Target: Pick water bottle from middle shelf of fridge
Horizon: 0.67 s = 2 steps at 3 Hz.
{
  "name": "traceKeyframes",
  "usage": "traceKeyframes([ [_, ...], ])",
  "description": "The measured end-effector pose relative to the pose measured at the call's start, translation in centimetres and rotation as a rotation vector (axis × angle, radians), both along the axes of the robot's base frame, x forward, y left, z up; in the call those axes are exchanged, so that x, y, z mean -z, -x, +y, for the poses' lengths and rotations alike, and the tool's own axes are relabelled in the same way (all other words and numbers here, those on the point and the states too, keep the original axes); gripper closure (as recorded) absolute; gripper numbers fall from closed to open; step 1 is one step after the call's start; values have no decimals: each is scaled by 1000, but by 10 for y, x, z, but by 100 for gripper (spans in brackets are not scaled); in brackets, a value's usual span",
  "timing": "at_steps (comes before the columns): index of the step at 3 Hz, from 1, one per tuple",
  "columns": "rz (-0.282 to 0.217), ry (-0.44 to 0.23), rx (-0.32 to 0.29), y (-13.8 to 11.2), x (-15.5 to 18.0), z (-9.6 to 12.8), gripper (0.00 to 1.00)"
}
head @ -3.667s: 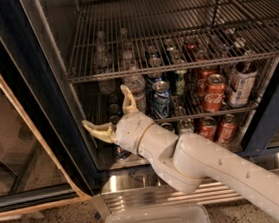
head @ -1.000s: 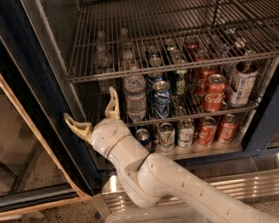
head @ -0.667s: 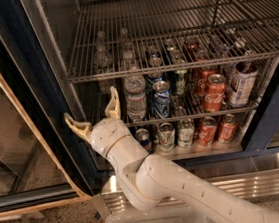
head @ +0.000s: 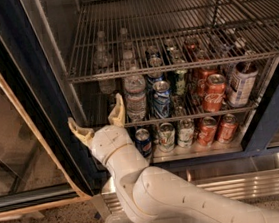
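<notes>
The fridge [head: 29, 91] stands open in front of me. The water bottle [head: 136, 97], clear and ribbed with a dark label band, stands at the left end of the middle shelf [head: 225, 109], next to a blue soda can [head: 161, 99]. My gripper [head: 99, 121] is open and empty. It is just left of the bottle at the shelf's front edge, with its right finger [head: 117, 111] close beside the bottle's lower part. My white arm [head: 179, 199] rises from the lower right.
Blue, green and red cans [head: 213, 92] and a white-labelled drink [head: 240, 83] fill the rest of the middle shelf. More cans [head: 186, 131] stand on the floor below. A wire rack [head: 174, 66] hangs above. The glass door [head: 5, 128] is at the left, and the ribbed steel base panel [head: 273, 179] below.
My gripper has moved left from its place in the oldest frame and now sits at the fridge's left edge. Over the last second it has dropped slightly. The bottle has not moved.
</notes>
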<state>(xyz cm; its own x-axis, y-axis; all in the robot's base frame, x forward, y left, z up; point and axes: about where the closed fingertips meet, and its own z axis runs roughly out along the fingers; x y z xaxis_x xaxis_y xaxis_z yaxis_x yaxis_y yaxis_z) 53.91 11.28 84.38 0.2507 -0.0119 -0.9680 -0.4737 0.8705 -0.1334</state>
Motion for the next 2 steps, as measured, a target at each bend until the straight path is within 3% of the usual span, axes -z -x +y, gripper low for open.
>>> traceKeyframes([
  [2,49,-30,30,-1,19,-5,22],
])
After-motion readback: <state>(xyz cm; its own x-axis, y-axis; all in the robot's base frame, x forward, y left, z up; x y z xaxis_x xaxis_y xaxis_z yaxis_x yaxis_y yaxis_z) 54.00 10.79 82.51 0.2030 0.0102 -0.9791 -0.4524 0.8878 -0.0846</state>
